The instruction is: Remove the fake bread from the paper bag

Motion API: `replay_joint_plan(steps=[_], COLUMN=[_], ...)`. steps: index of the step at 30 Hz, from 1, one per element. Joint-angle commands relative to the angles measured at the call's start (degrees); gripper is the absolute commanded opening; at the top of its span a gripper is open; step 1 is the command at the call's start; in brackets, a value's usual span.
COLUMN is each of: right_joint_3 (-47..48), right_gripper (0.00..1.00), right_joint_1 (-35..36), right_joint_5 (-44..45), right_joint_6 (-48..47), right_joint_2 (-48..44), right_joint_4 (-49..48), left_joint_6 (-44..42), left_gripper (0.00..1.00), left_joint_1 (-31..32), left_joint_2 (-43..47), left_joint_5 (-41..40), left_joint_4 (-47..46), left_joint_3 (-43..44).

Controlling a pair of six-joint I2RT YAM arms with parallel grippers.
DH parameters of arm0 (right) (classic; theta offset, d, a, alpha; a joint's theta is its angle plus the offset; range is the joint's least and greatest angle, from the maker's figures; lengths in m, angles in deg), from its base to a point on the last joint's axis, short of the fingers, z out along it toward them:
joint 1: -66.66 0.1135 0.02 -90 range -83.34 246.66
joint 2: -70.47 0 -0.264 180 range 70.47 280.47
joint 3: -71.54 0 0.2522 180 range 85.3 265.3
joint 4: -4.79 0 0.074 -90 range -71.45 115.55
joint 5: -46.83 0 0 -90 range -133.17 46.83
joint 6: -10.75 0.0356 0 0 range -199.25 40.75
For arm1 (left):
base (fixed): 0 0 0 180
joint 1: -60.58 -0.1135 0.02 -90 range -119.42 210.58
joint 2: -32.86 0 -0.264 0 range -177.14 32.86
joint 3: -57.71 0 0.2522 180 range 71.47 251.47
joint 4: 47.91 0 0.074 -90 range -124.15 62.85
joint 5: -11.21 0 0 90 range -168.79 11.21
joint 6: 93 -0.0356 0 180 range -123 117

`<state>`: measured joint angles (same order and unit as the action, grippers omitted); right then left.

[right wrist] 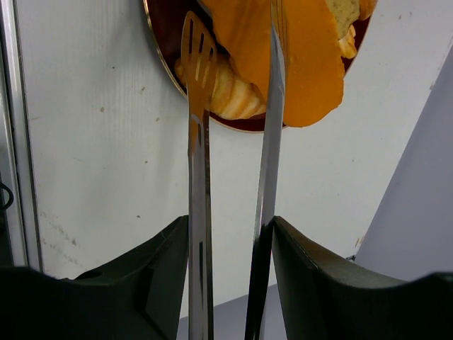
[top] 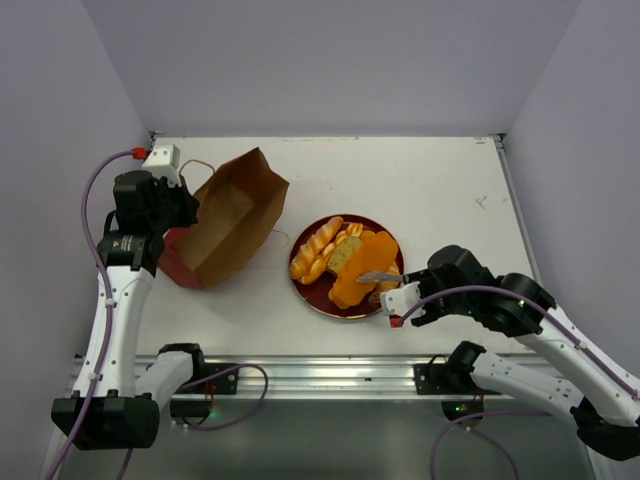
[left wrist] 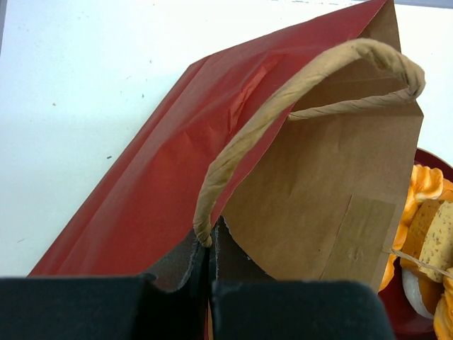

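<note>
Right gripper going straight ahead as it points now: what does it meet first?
The right gripper holds tongs; those would probably meet the flat orange slab first, though depth is unclear.

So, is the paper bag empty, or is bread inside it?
Empty, as far as visible: the paper bag gapes open, showing only bare brown lining, and the fake bread lies on the red plate.

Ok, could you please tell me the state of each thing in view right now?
paper bag: mouth open, nothing visible inside.
left gripper: shut on the bag's rim, beside a handle.
fake bread: out of the bag, piled on the plate.
plate: holding the bread.
tongs: arms apart, tips over the plate.
right gripper: closed on the tongs.
</note>
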<state>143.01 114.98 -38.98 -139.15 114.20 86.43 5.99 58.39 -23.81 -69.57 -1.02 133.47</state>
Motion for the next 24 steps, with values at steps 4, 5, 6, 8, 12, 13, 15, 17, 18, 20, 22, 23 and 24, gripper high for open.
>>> replay_joint_plan(steps=[4, 5, 6, 8, 12, 13, 15, 17, 18, 20, 22, 23, 24], right_joint_3=[4.5, 5.0, 5.2, 6.2, 8.3, 8.7, 10.4, 12.1, 12.7, 14.1, 15.0, 15.6, 15.8], right_gripper=[0.52, 0.52, 0.52, 0.52, 0.52, 0.51, 0.51, 0.51, 0.51, 0.51, 0.51, 0.51, 0.51], right_joint_1=[-0.3, -0.4, -0.4, -0.6, -0.9, -1.0, -1.2, -1.3, -1.3, -1.3, -1.4, -1.5, -1.5], right_joint_5=[-2.3, -2.5, -2.6, -3.3, -3.9, -3.9, -5.9, -7.2, -7.4, -7.8, -8.0, -8.1, -8.2], right_joint_6=[1.1, 1.1, 1.1, 1.4, 1.8, 2.1, 2.2, 2.8, 2.9, 3.3, 3.8, 4.0, 4.3], right_joint_2=[0.0, 0.0, 0.1, 0.3, 0.8, 1.1, 1.4, 2.0, 2.2, 2.9, 3.5, 3.9, 4.1], right_joint_4=[0.3, 0.3, 0.4, 0.7, 1.3, 1.6, 1.9, 2.3, 2.3, 2.2, 1.8, 1.6, 1.1], left_joint_6=[0.3, 0.3, 0.2, 0.1, -0.3, -0.4, -0.6, -0.6, -0.6, -0.6, -0.7, -0.7, -0.8], left_gripper=[0.00, 0.00, 0.00, 0.00, 0.00, 0.00, 0.00, 0.00, 0.00, 0.00, 0.00, 0.00, 0.00], left_joint_1=[-0.4, -0.5, -0.4, -0.4, -0.5, -0.4, -0.5, -0.4, -0.4, -0.5, -0.4, -0.5, -0.5], left_joint_2=[-0.2, -0.2, -0.3, -0.4, -0.8, -1.0, -1.5, -1.9, -2.1, -2.7, -3.4, -4.0, -4.4], left_joint_5=[1.3, 1.3, 1.4, 1.5, 1.6, 1.6, 1.6, 1.4, 1.3, 1.3, 1.1, 1.1, 1.1], left_joint_4=[0.3, 0.2, 0.4, 0.4, 0.5, 0.6, 1.1, 1.2, 1.3, 1.4, 1.5, 1.5, 1.5], left_joint_3=[1.6, 1.7, 1.9, 2.2, 3.0, 3.7, 4.5, 5.8, 6.1, 7.3, 8.0, 8.7, 9.0])
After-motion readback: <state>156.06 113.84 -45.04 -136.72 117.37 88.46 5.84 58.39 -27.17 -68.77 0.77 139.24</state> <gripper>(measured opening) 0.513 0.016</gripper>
